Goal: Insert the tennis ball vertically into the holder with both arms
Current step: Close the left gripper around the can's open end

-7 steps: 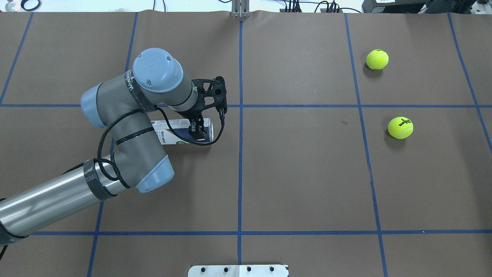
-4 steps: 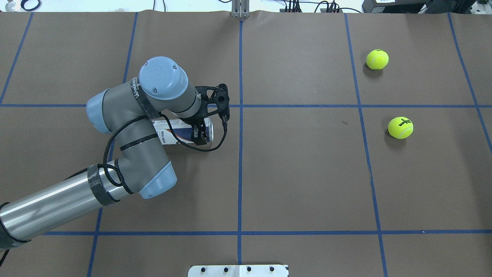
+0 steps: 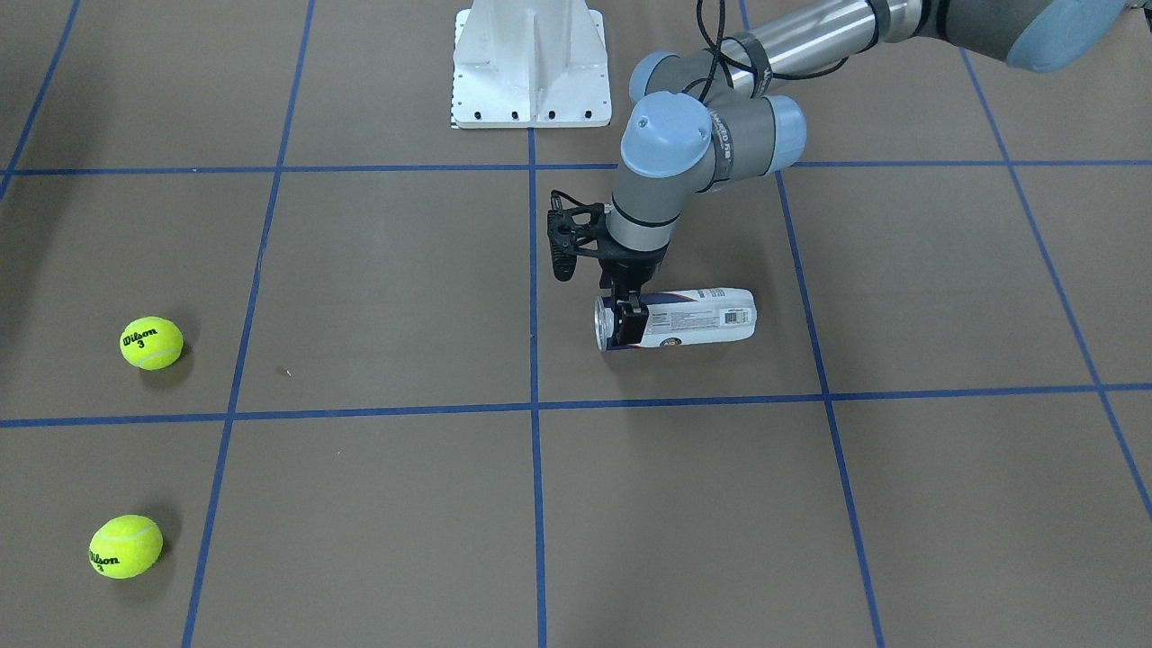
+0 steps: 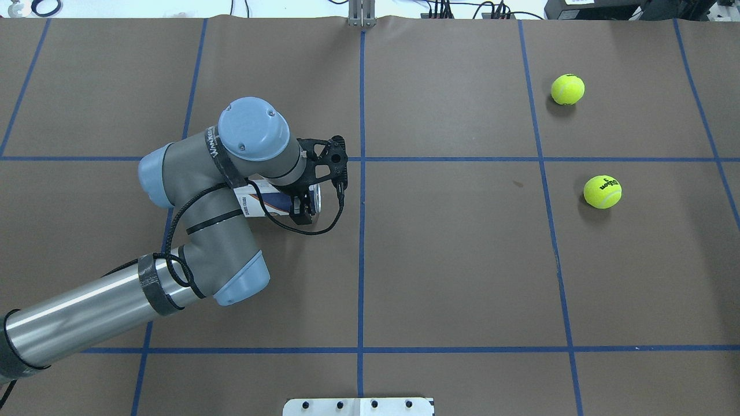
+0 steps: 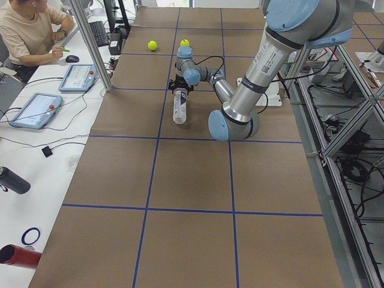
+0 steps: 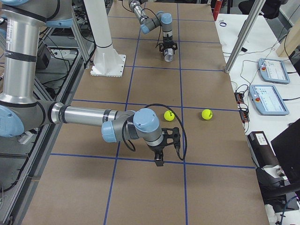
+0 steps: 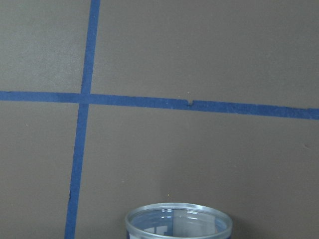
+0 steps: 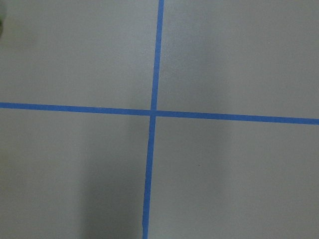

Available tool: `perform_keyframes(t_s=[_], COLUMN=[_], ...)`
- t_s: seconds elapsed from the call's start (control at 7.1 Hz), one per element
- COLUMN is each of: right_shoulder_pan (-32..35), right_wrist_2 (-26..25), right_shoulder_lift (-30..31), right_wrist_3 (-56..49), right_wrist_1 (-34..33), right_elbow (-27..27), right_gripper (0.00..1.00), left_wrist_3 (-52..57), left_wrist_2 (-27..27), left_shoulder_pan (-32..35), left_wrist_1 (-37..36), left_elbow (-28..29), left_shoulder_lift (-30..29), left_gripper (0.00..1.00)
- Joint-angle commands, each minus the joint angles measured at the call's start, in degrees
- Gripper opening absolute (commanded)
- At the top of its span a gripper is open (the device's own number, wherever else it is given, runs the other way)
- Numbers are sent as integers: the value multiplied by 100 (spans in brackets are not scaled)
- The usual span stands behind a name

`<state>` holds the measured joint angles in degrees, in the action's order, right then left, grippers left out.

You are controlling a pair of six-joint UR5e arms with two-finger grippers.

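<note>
Holder (image 3: 693,317) lies sideways, clear, white-navy label; left gripper (image 3: 621,324) straddles it, grip unclear

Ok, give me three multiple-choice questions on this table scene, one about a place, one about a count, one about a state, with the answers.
1. Where on the clear plastic tennis-ball can with the white and navy label is the black left end effector?
A) at its open, metal-rimmed end
B) at its middle
C) at its closed end

2. How many yellow-green tennis balls lie on the brown table?
A) one
B) two
C) three

3. How is the can placed?
A) standing upright
B) lying on its side
C) held above the table

Answers:
1 A, the front-facing view shows the end effector just by the rim.
2 B, two balls lie apart on the robot's right.
3 B, the can's length runs along the table.
</note>
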<state>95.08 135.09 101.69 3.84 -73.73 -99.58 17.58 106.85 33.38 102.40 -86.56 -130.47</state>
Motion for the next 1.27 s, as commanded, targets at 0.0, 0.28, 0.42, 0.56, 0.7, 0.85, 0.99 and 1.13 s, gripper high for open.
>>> perform_keyframes(t_s=[0.0, 0.28, 0.42, 0.56, 0.7, 0.85, 0.99, 1.13], right_shoulder_pan=[-7, -7, -7, -7, -7, 2, -7, -7], right_wrist_2=[0, 0, 0, 0, 0, 0, 0, 0], right_shoulder_lift=[0, 0, 0, 0, 0, -9, -9, -9], right_wrist_3=[3, 12, 12, 12, 12, 12, 12, 21], right_wrist_1=[-1, -1, -1, -1, -1, -1, -1, -1], right_elbow=[9, 9, 9, 9, 9, 9, 9, 9], right_gripper=[100, 100, 100, 100, 100, 100, 100, 100], left_wrist_3=[0, -26, -26, -26, -35, -27, -26, -26], left_wrist_2=[-24, -24, -24, -24, -33, -33, -33, -42], left_shoulder_pan=[-16, -69, -112, -139, -148, -148, -148, -148], left_wrist_1=[8, 17, 17, 17, 17, 17, 17, 17], left_elbow=[121, 236, 262, 271, 280, 367, 438, 473], left_shoulder_lift=[-39, -92, -118, -127, -128, -188, -215, -224], left_gripper=[100, 100, 100, 100, 100, 100, 100, 100])
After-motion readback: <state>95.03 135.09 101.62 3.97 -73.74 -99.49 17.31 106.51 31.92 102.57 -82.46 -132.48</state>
